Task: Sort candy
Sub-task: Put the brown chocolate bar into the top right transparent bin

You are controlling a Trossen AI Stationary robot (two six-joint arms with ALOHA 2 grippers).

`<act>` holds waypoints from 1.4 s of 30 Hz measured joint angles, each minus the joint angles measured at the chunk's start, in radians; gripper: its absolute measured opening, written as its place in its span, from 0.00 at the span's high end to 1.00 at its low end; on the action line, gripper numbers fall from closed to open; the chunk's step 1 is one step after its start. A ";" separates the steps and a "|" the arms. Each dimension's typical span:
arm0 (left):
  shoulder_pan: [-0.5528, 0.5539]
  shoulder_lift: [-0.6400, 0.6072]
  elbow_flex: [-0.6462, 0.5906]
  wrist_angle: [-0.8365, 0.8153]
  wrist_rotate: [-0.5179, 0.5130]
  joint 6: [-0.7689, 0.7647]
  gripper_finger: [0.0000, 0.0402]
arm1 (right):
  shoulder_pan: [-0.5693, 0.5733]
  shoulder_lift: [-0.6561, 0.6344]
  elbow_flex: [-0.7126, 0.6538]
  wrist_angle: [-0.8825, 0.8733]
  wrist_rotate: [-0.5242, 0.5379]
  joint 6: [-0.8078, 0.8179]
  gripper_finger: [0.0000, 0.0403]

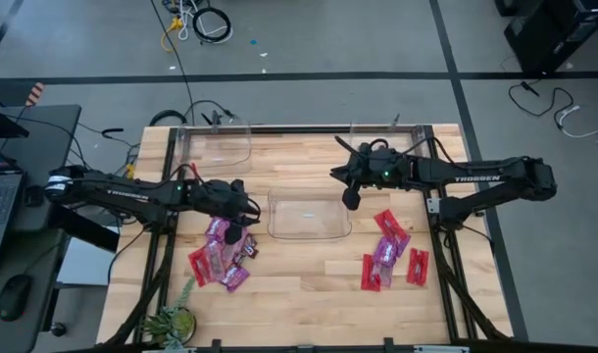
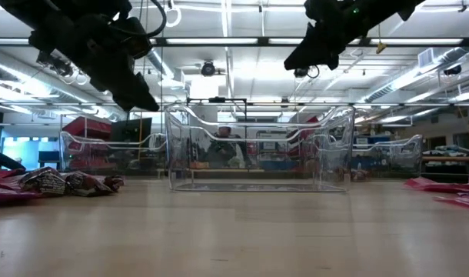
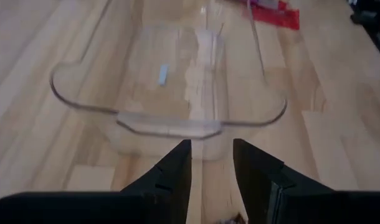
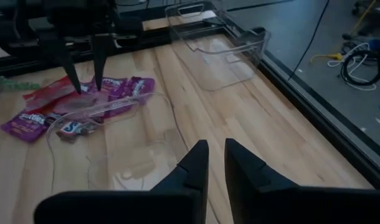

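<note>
Candy packets in purple, red and dark brown lie in two heaps on the wooden table: a left heap [image 1: 224, 257] [image 4: 84, 106] and a right heap [image 1: 389, 250]. A clear bin [image 1: 272, 211] [image 3: 171, 118] stands between them, with no candy in it. My left gripper [image 1: 246, 222] [image 3: 212, 155] hangs above the left heap, beside the bin's left wall. It is open, with nothing between its fingers. My right gripper [image 1: 350, 198] [image 4: 216, 155] hangs over the bin's far right corner. Only a narrow slit shows between its fingers, and nothing is in it.
A second clear bin [image 1: 219, 147] [image 4: 221, 43] stands at the far left of the table. A small plant [image 1: 172, 322] sits at the near left corner. Dark frame rails run along the table's edges. Bare wood lies between the heaps, on the near side of the middle bin.
</note>
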 joint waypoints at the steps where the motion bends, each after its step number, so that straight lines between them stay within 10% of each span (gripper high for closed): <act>1: 0.000 0.002 0.000 -0.010 0.003 -0.011 0.68 | 0.000 0.000 0.000 0.000 0.000 0.005 0.90; 10: -0.052 0.088 -0.002 -0.081 0.150 -0.102 0.55 | 0.000 0.000 -0.024 0.016 0.000 0.015 0.90; 27: -0.122 0.292 -0.002 -0.058 0.003 0.013 0.37 | 0.000 0.001 -0.034 0.046 0.000 -0.006 0.90; 42: -0.122 0.368 0.005 -0.066 -0.019 0.040 0.44 | 0.000 0.001 -0.034 0.046 0.000 -0.011 0.90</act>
